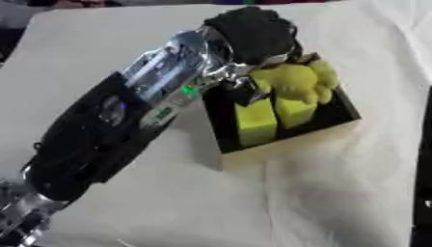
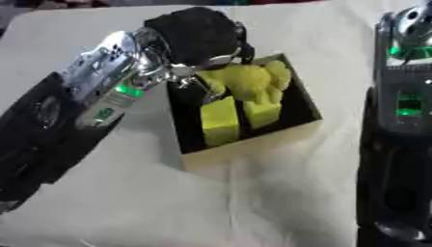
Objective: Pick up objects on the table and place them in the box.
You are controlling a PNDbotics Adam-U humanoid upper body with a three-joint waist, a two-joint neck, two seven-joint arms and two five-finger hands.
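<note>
The yellow plush toy (image 1: 297,82) is held over the black box (image 1: 342,115); in our left eye view the left hand (image 1: 249,34) covers its far corner, fingers partly closed on the toy. Two yellow blocks (image 1: 256,123) stand upright. Our right eye view alone shows the right arm (image 2: 405,96) beside the white tablecloth (image 2: 278,202).

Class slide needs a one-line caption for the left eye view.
Robot's left hand holds a yellow plush toy over a black-lined box with two yellow blocks in it.
</note>
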